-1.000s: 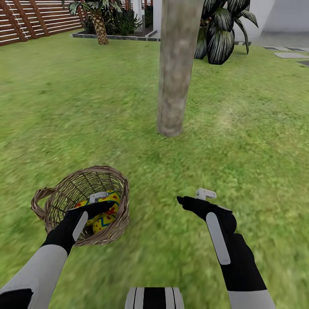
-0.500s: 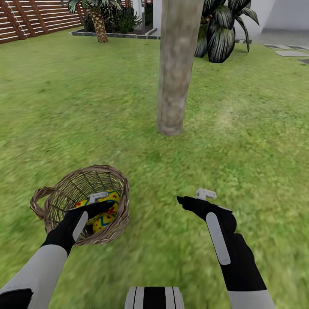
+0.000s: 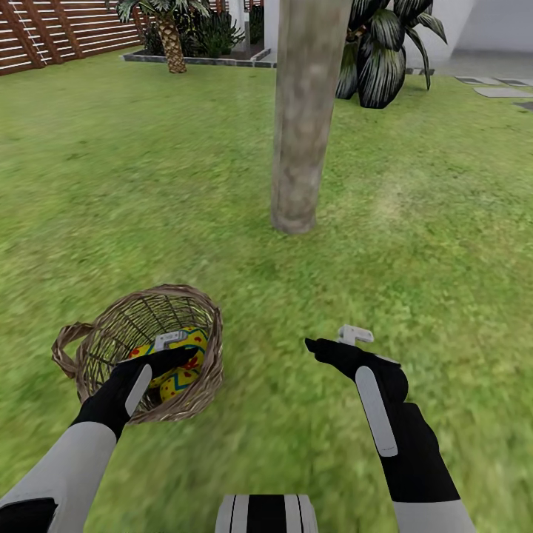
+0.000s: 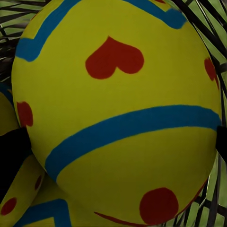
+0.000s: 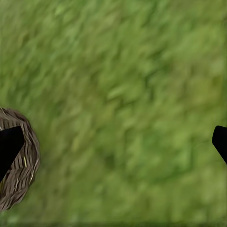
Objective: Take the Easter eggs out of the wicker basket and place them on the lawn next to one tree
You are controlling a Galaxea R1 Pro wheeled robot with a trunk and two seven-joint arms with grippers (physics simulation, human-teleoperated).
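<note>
Wicker basket: woven tan basket (image 3: 141, 354) sits on the lawn (image 3: 414, 244), loop handle at its far-left rim; its edge also shows in the right wrist view (image 5: 21, 165).
Left arm: reaches forward and down, left gripper (image 3: 164, 355) inside the basket, black finger tips either side of an egg (image 4: 118, 109); jaws set around it, contact I cannot tell.
Right arm: bent, right gripper (image 3: 337, 342) held above bare grass right of the basket, jaws apart with nothing between.
Eggs: yellow eggs (image 3: 178, 370) with blue bands and red marks, all in the basket; parts of two more (image 4: 23, 203) show up close.
Tree: pale mottled trunk (image 3: 300, 133) ahead, well apart from the basket.
Beyond: dark broad-leaved plant (image 3: 389, 52), slat fence (image 3: 52, 33), grey paving (image 3: 500, 92).
</note>
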